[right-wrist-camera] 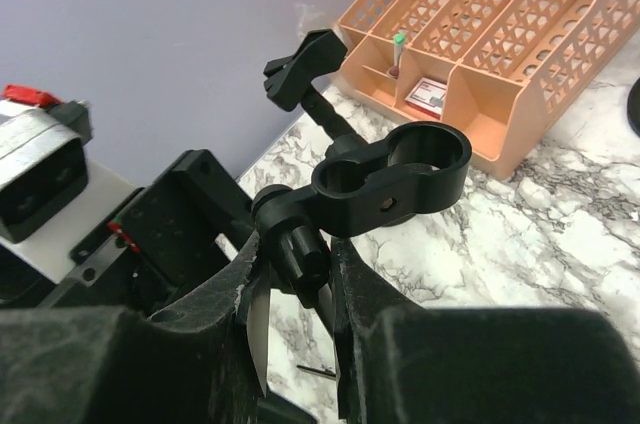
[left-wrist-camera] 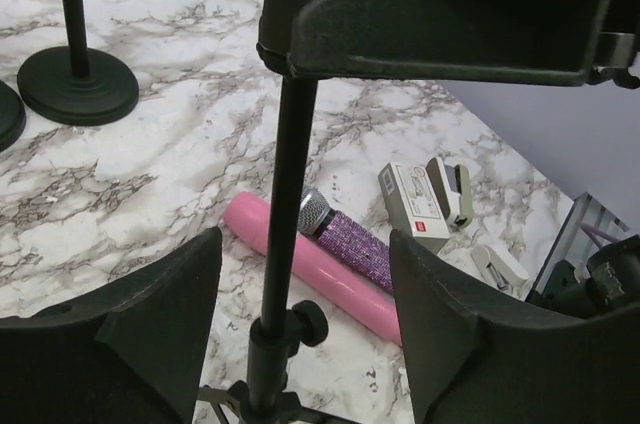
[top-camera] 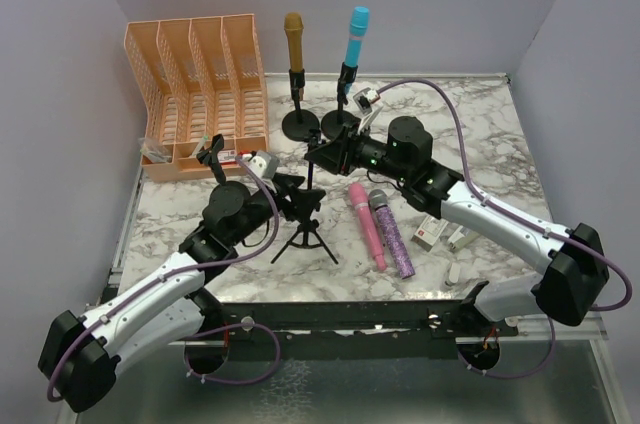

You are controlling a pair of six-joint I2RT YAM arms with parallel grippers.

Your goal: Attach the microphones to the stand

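Observation:
A gold microphone (top-camera: 293, 36) and a cyan microphone (top-camera: 356, 32) stand upright in two round-base stands at the back. A pink microphone (top-camera: 366, 224) and a glittery purple one (top-camera: 393, 234) lie side by side on the marble; both show in the left wrist view, pink (left-wrist-camera: 330, 274) and purple (left-wrist-camera: 350, 241). A black tripod stand (top-camera: 306, 231) stands mid-table. My left gripper (top-camera: 293, 199) is open, its fingers straddling the stand's pole (left-wrist-camera: 285, 224) without touching. My right gripper (right-wrist-camera: 300, 264) is shut on the knob under the stand's empty clip holder (right-wrist-camera: 400, 179).
An orange file organizer (top-camera: 200, 84) stands at back left, with another black clip stand (top-camera: 211, 153) in front of it. Small white-and-red boxes (top-camera: 432, 233) lie right of the purple microphone. The table's front edge (top-camera: 330, 296) is near the tripod.

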